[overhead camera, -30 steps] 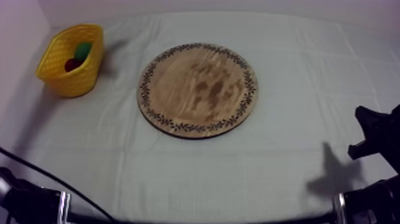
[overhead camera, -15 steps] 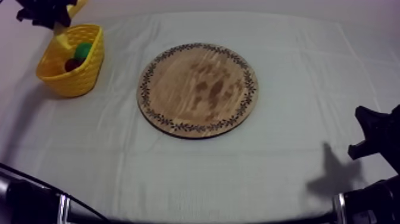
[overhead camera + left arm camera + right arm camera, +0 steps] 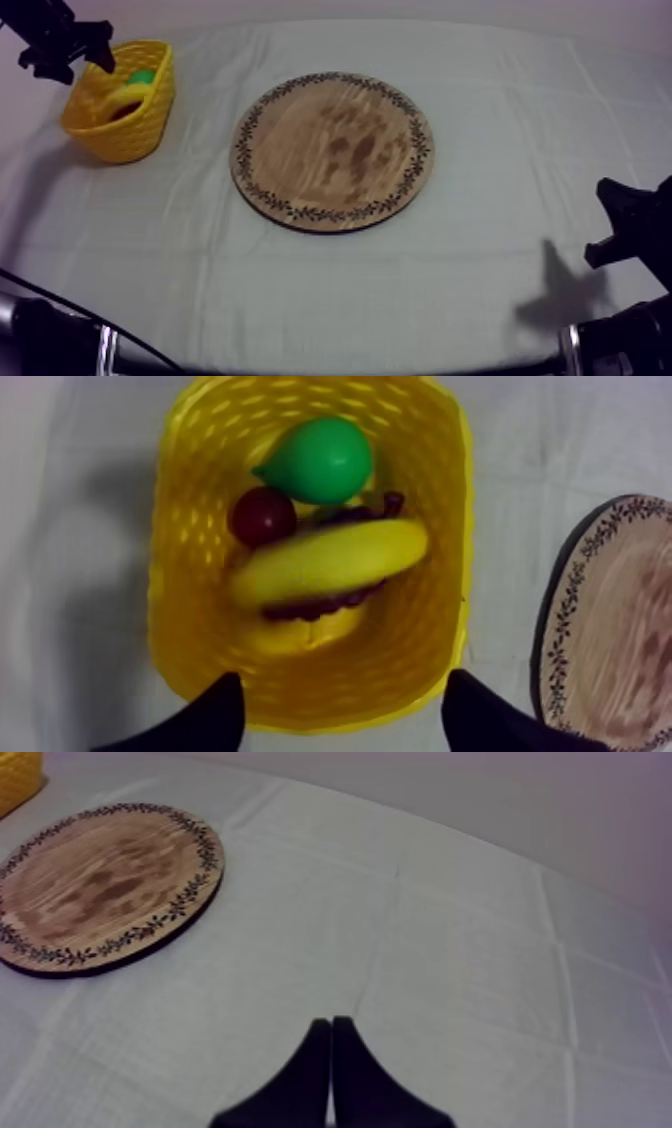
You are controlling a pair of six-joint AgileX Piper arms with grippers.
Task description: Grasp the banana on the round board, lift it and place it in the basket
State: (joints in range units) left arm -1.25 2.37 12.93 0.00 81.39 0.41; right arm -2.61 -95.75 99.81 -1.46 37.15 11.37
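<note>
The banana [image 3: 330, 561] lies across the inside of the yellow basket [image 3: 180, 626], on top of a dark bunch of grapes [image 3: 318, 609] and beside a green pear [image 3: 322, 460] and a small red fruit [image 3: 262, 516]. My left gripper [image 3: 342, 684] hangs open just above the basket's near rim, its fingers [image 3: 215, 721] wide apart and holding nothing. From above, that gripper [image 3: 80, 62] is at the basket's [image 3: 125, 135] far left edge, with the banana [image 3: 105, 98] inside. The wooden board [image 3: 333, 150] is bare. My right gripper [image 3: 330, 1030] is shut and low at the right side [image 3: 608, 225].
The basket stands at the table's far left corner, close to the cloth's edge. The board [image 3: 100, 887] lies in the middle, a short way right of the basket. Open cloth [image 3: 330, 290] stretches in front of the board and toward the right arm.
My left gripper came in over the basket holding the banana, then let it go. The banana now rests in the basket. The right arm stayed still.
</note>
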